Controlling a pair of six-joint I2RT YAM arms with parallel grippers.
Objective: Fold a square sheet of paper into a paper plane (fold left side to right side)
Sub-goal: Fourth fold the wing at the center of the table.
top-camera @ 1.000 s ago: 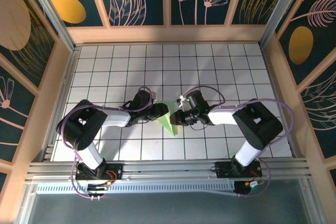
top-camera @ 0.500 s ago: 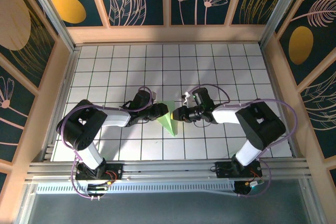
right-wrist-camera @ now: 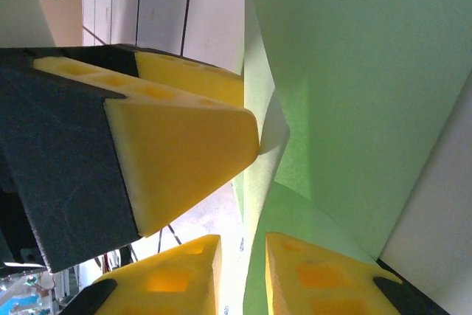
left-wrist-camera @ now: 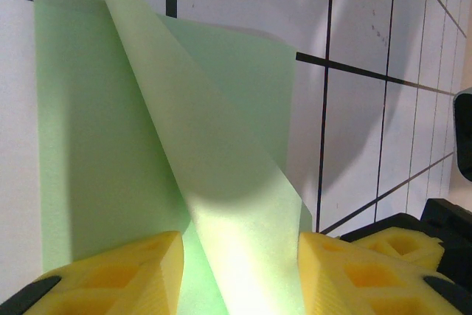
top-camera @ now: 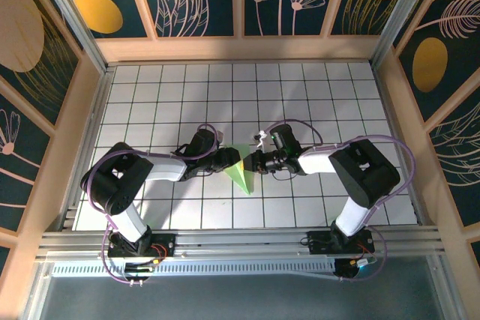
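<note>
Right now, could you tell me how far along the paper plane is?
Done: the paper looks folded to a pointed wedge. In hand: a flap stands raised between the open left jaws, its edge running between the close-set right jaws. Left: likely pressing that flap flat, then the remaining folds.

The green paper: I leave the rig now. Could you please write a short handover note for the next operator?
Left gripper: open, fingers wide apart, a raised flap of the paper between them.
Right gripper: fingers nearly together around a paper edge; I cannot tell if they pinch it.
Square sheet of paper: on the table, between both grippers.
Done: partly folded, one flap lifted.
Left: press the flap flat, crease it, make the remaining folds; no plane yet.
</note>
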